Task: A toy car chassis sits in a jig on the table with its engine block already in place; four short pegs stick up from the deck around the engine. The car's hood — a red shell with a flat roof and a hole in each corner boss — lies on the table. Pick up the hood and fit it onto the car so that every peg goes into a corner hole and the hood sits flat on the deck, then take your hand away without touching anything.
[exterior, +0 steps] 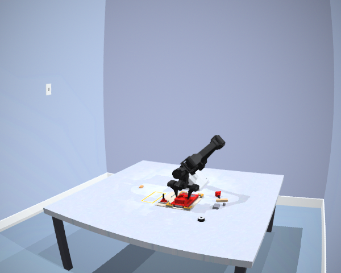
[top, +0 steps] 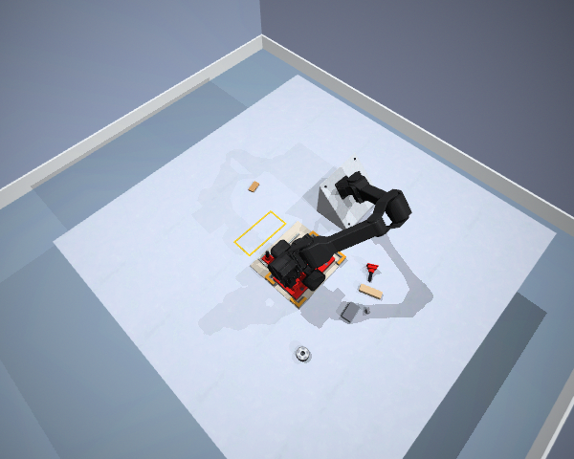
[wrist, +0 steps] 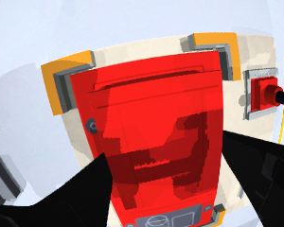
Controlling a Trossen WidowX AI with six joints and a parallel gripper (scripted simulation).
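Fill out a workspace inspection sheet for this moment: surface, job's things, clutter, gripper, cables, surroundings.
Surface: pale table, arm's shadow across it.
Job's things: red hood over the car in the orange-cornered jig; pegs hidden.
Clutter: yellow outline, two wooden blocks, grey block, red clamp, metal ring.
Gripper: gripper shut on the hood's sides.
Cables: nothing seen.
Surroundings: blue walls, wall switch, low white border on the floor.
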